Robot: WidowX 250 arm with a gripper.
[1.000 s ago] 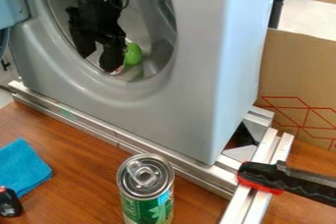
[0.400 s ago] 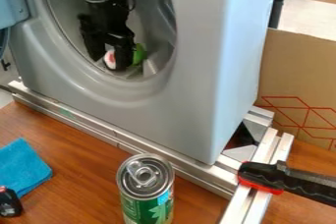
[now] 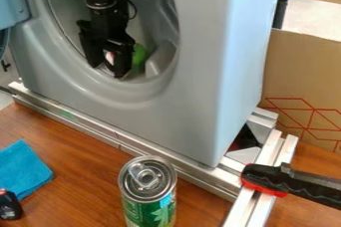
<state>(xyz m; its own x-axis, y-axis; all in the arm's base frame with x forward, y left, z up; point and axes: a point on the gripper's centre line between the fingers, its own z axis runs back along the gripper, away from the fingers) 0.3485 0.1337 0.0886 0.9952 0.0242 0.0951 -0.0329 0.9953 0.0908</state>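
Observation:
The gripper (image 3: pixel 106 70) hangs down inside the round opening of a grey front-loading machine (image 3: pixel 193 96), low in its drum. Its two fingers stand apart and point downward. A white and red object (image 3: pixel 109 57) shows in the gap between them, partly hidden by the gripper; whether it touches either finger I cannot tell. Just right of the right-hand finger lies a green object (image 3: pixel 139 56), its left side covered by that finger.
A metal rail frame (image 3: pixel 126 144) runs below the machine. On the wooden table are a green can (image 3: pixel 148 191), a blue cloth (image 3: pixel 23 169), a small black bottle (image 3: pixel 9 205) and a black-handled clamp (image 3: pixel 293 183). Cardboard (image 3: pixel 303 81) stands at right.
The gripper first moved right inside the drum, then slightly lower. The white and red object, earlier below the right finger, now shows between the fingers.

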